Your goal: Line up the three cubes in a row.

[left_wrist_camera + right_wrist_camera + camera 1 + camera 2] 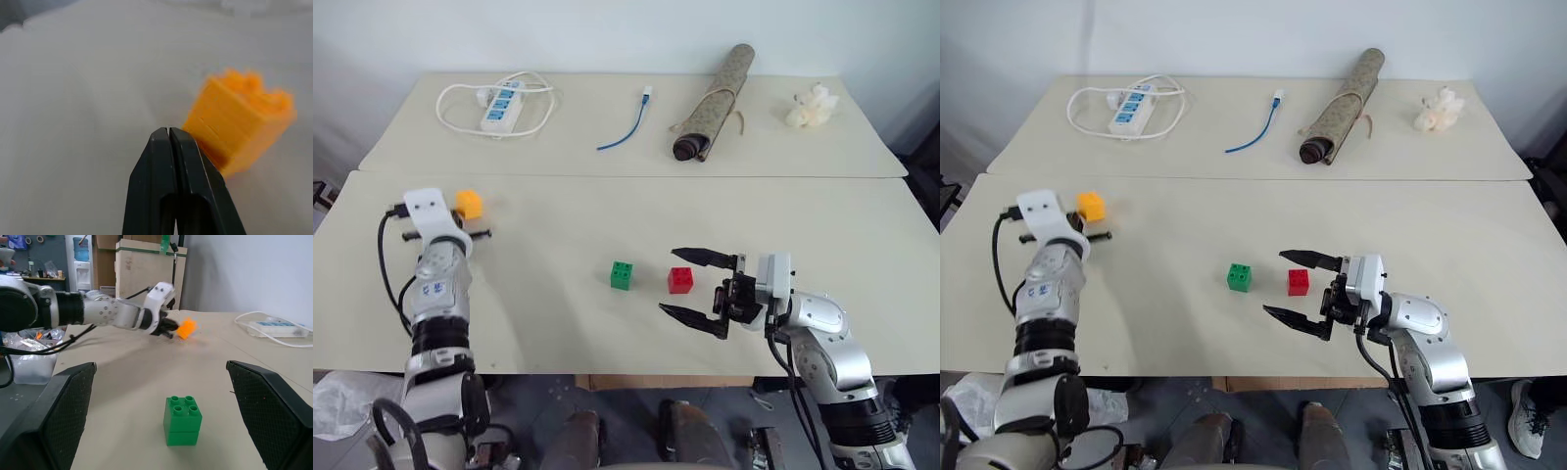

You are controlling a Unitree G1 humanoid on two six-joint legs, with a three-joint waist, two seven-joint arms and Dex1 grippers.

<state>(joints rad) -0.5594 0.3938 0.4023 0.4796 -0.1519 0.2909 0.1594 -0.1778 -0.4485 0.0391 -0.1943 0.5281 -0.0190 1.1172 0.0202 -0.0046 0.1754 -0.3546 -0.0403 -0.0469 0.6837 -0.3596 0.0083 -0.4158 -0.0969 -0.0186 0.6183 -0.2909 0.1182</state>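
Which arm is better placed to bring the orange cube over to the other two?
Left. The left gripper is shut right beside the orange cube, though not around it. The right gripper is open by the red cube and green cube, across the table.

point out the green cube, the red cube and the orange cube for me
green cube (622, 275), left eye view, on its front face
red cube (680, 281), left eye view, on its front face
orange cube (239, 122), left wrist view, on its near side face

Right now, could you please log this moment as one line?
left hand: shut, touching orange cube | right hand: open, beside red cube | green cube: next to red
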